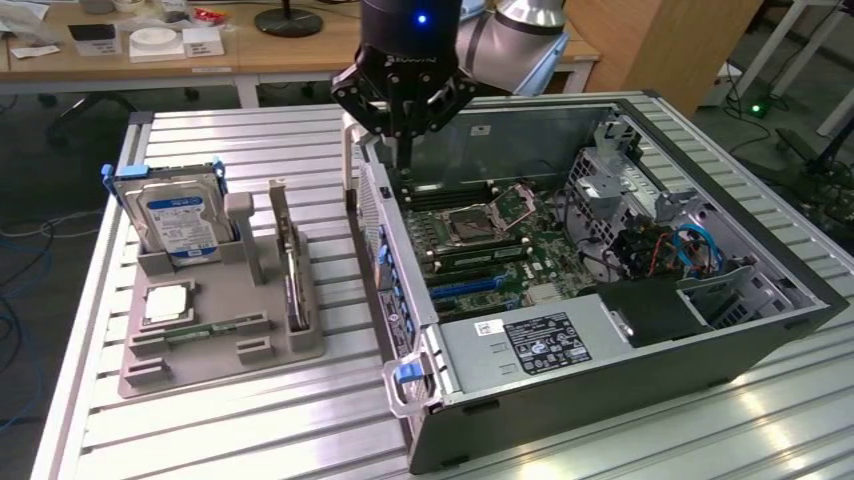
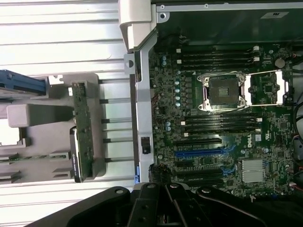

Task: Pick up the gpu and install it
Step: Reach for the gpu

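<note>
The gpu [image 1: 295,272] is a thin card standing on edge in a slot of the grey holder [image 1: 220,345] on the table, at the exterior view's left of the open computer case [image 1: 574,400]. In the wrist view the gpu [image 2: 83,135] shows edge-on, brownish-green, in the same holder. My gripper [image 1: 400,140] hangs by the case's left wall, over the motherboard [image 1: 481,240], apart from the gpu. Its black fingers [image 2: 163,191] are shut with nothing between them. The motherboard's blue expansion slots [image 2: 199,153] lie bare.
A hard drive [image 1: 180,215] with a blue-white label stands at the holder's back. A processor chip [image 1: 167,302] and a green memory stick [image 1: 203,330] lie on the holder. The case holds a power supply [image 1: 534,345], drive bays and cables [image 1: 687,250]. Desks stand behind the table.
</note>
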You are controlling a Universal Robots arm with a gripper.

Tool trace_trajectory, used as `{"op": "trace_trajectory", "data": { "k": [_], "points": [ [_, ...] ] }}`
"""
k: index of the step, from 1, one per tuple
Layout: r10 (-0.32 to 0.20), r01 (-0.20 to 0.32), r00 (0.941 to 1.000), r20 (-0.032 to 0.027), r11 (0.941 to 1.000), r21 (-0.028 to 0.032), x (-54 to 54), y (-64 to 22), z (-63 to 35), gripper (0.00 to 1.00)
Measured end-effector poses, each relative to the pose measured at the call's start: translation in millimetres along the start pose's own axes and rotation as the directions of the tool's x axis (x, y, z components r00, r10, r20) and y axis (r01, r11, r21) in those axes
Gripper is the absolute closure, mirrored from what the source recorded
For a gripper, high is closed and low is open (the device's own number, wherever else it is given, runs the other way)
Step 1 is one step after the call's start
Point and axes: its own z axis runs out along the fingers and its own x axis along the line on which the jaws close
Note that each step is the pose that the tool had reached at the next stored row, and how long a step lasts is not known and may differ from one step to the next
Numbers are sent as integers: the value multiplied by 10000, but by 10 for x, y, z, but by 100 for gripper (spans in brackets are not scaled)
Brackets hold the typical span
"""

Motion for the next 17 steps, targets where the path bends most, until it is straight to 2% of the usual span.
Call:
{"op": "trace_trajectory", "data": {
  "k": [17],
  "points": [
    [0,0,10000,0,10000,-1,65,-53,-4,90]
  ]
}}
